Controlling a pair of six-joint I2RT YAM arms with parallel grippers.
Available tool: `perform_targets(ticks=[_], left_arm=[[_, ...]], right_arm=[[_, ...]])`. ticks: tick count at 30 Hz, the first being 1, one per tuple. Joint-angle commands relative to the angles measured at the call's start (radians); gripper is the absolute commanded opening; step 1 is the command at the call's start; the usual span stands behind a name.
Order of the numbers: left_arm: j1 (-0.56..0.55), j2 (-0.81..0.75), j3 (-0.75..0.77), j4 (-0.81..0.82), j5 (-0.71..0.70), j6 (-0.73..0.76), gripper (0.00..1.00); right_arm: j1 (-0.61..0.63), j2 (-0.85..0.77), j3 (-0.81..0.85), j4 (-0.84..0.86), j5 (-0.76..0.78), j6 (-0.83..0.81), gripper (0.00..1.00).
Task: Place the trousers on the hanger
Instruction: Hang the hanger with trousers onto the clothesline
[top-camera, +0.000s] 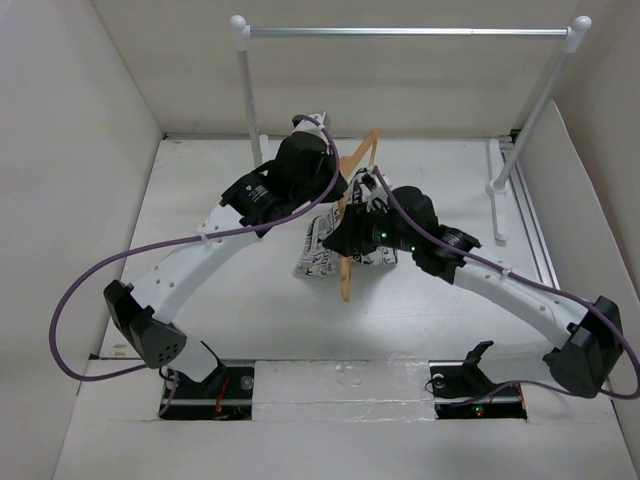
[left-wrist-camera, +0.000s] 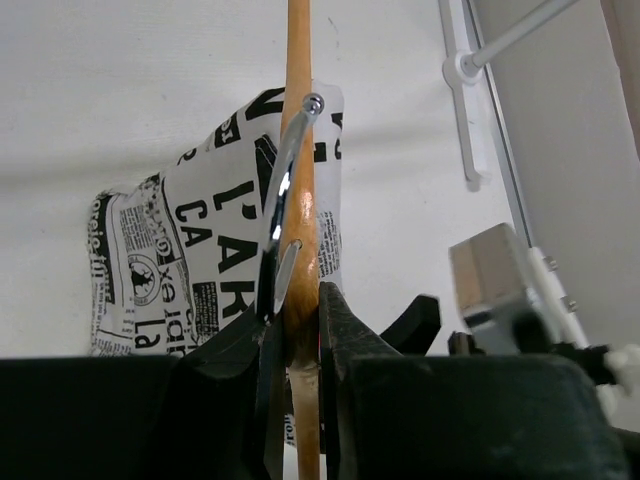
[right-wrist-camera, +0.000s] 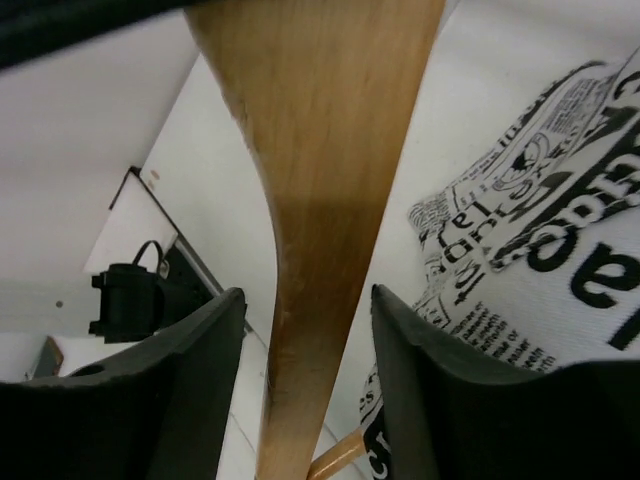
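Note:
The tan wooden hanger (top-camera: 364, 152) is held up on edge over the table, and its lower end (top-camera: 345, 285) points at the near side. My left gripper (top-camera: 330, 185) is shut on the hanger's wood (left-wrist-camera: 300, 150) just beside the metal hook (left-wrist-camera: 284, 190). The newspaper-print trousers (top-camera: 322, 245) hang over the hanger's bar and also show in the left wrist view (left-wrist-camera: 200, 250). My right gripper (top-camera: 352, 232) is open. Its jaws straddle a hanger arm (right-wrist-camera: 330, 180) with gaps on both sides. Trouser fabric (right-wrist-camera: 540, 230) lies just to the right.
A silver rail (top-camera: 400, 32) on white posts stands across the back, with its right foot (top-camera: 497, 185) on the table. White walls close in the left and right sides. The arm bases sit at the near edge.

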Motion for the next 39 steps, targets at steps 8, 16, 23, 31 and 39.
perform_targets(ticks=[8, 16, 23, 31, 39], left_arm=[[-0.004, 0.017, 0.182, 0.088, 0.012, 0.039, 0.00], [-0.004, 0.059, 0.368, 0.111, 0.081, 0.082, 0.49], [0.045, -0.014, 0.459, 0.166, 0.183, 0.123, 0.60], [0.045, -0.201, 0.192, 0.239, 0.085, 0.129, 0.99], [0.045, -0.300, -0.133, 0.249, 0.118, 0.059, 0.99]], right_arm=[[0.056, -0.018, 0.001, 0.206, -0.007, 0.121, 0.00], [-0.064, -0.090, -0.036, 0.430, -0.114, 0.287, 0.00], [-0.285, -0.064, 0.076, 0.530, -0.272, 0.411, 0.00], [-0.532, -0.029, 0.211, 0.530, -0.359, 0.426, 0.00], [-0.753, 0.129, 0.391, 0.610, -0.413, 0.494, 0.00]])
